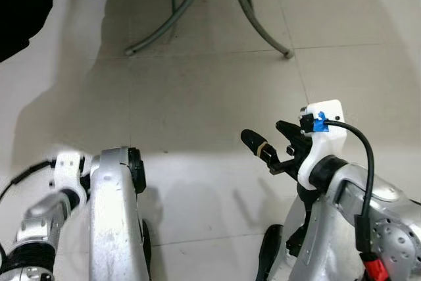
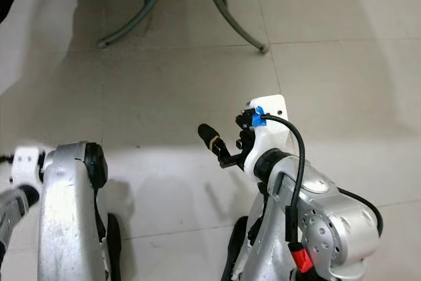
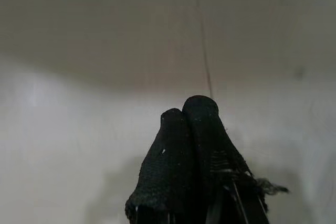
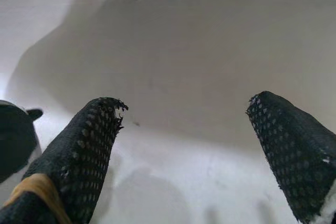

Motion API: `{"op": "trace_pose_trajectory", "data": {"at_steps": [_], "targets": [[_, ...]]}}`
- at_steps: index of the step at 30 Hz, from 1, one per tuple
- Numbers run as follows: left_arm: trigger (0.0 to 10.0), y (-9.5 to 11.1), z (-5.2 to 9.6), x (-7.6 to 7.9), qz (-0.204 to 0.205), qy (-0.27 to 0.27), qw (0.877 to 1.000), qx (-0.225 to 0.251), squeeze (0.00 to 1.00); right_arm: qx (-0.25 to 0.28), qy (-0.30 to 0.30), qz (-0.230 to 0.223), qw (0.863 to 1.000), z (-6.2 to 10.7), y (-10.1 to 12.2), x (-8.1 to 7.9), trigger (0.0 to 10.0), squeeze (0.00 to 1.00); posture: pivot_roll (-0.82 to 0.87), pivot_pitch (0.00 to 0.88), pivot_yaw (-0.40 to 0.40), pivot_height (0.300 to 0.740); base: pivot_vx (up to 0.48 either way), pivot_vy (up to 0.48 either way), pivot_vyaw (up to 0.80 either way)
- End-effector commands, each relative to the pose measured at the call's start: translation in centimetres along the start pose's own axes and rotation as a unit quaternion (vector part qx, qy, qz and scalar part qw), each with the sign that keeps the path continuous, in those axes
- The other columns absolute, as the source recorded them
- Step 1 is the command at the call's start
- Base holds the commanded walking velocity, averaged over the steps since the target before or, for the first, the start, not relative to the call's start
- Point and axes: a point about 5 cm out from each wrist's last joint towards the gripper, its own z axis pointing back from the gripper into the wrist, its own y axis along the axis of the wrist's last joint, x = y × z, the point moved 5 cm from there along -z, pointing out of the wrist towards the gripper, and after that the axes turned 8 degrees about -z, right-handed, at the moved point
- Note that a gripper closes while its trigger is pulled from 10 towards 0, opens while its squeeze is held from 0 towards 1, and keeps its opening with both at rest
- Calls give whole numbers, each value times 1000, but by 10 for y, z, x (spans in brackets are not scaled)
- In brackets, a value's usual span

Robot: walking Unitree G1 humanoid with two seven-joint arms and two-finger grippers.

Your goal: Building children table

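Two silver arms show low down, near the robot: the left gripper (image 3: pixel 191 124) points at the pale tile floor (image 1: pixel 197 97) with its two black fingers pressed together, and the right gripper (image 4: pixel 184 129) hangs over the same floor with its fingers spread wide apart, holding nothing. Farther away, thin grey metal legs (image 1: pixel 263 27) stand on the tiles, and I cannot tell if they belong to the children's table.

Head eyes look down at tiled floor (image 1: pixel 217 90) (wrist cameras hover nearer it)
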Motion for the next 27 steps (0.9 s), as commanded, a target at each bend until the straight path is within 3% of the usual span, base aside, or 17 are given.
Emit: {"op": "trace_pose_trajectory", "data": {"at_steps": [1, 3, 5, 6, 9, 12, 15, 16, 20, 23, 27], "targets": [[10000, 35, -3, 8, 2, -23, 998, 61, 0, -4, -7, -7, 1000, -1, -6, 2, 10000, 0, -57, 437, -38, 300, 0, 0, 0], [10000, 68, 0, 7, -25, -21, 994, 108, 0, 4, -7, -8, 1000, -1, -5, 2, 10000, 0, -52, 426, -35, 300, 0, 0, 0], [10000, 76, 0, 6, -28, -20, 992, 118, 0, 6, -7, -8, 1000, -1, -4, 2, 10000, 0, -50, 422, -34, 300, 0, 0, 0], [10000, 90, 2, 6, -28, -21, 990, 135, 0, 9, -8, -9, 1000, -1, -3, 3, 10000, 0, -49, 416, -33, 300, 0, 0, 0], [10000, 99, 3, 7, -29, -25, 989, 146, 0, 12, -8, -9, 1000, -1, -3, 3, 10000, 0, -47, 414, -31, 300, 0, 0, 0], [10000, 126, 8, 13, -25, -42, 983, 179, 0, 20, -9, -11, 1000, -2, -2, 5, 10000, 0, -35, 399, -30, 300, 0, 0, 0], [10000, 126, 8, 13, -25, -42, 983, 179, 0, 20, -9, -11, 1000, -2, -2, 5, 10000, 0, -35, 399, -30, 300, 0, 0, 0], [10000, 141, 13, 20, -30, -61, 978, 196, 0, 27, -7, -12, 1000, -4, -1, 4, 10000, 0, -22, 377, -28, 300, 0, 0, 0], [10000, 154, 24, 35, -40, -92, 973, 210, 0, 40, -7, -12, 999, -7, 3, 5, 10000, 0, -18, 357, -24, 300, 0, 0, 0], [10000, 155, 30, 42, -47, -107, 970, 213, 0, 45, -9, -10, 999, -7, 5, 6, 10000, 0, -12, 345, -22, 300, 0, 0, 0], [10000, 150, 35, 39, -53, -108, 972, 202, 0, 51, -13, -12, 999, -4, 5, 8, 10000, 0, -2, 338, -21, 300, 0, 0, 0]]}}
